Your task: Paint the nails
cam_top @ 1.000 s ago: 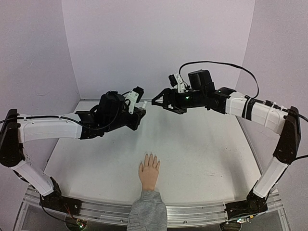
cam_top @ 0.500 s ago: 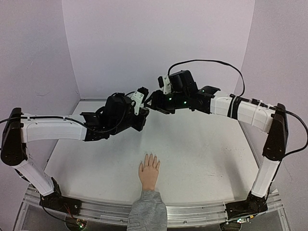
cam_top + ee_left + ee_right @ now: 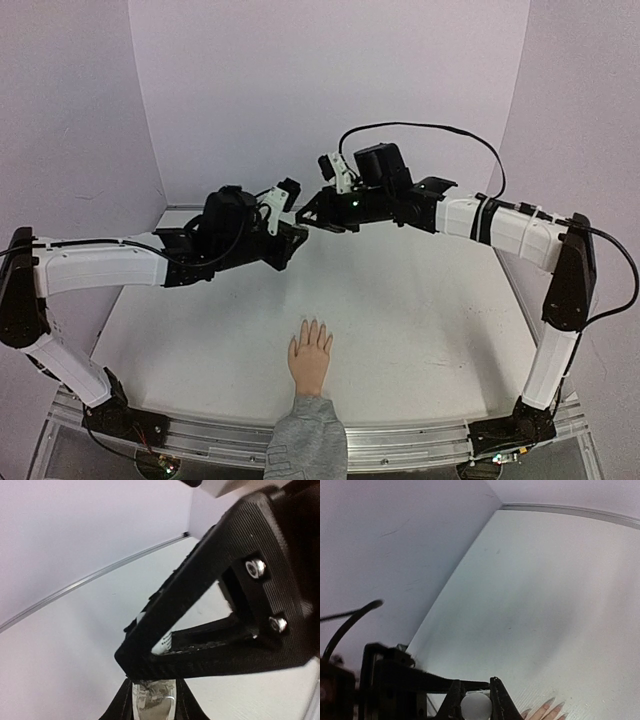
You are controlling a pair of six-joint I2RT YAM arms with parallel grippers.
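Observation:
A small flesh-coloured hand (image 3: 311,356) with a grey cuff lies palm down at the near edge of the table. Its pale nails (image 3: 315,326) point away from me; several fingertips (image 3: 546,710) show in the right wrist view. High above the table's back, my left gripper (image 3: 291,233) is shut on a small clear bottle (image 3: 154,702). My right gripper (image 3: 306,217) meets it from the right and is shut on the bottle's round white cap (image 3: 476,706). The right gripper's black fingers (image 3: 220,610) cross the left wrist view and hide most of the cap.
The white table (image 3: 420,300) is closed in by lilac walls (image 3: 330,90) at the back and both sides. An aluminium rail (image 3: 400,440) runs along the near edge by the arm bases. A black cable (image 3: 430,128) loops above the right arm.
My right gripper has travelled left to the bottle held by the left gripper and has shut on its cap. The left arm shifted only slightly. The hand has not moved.

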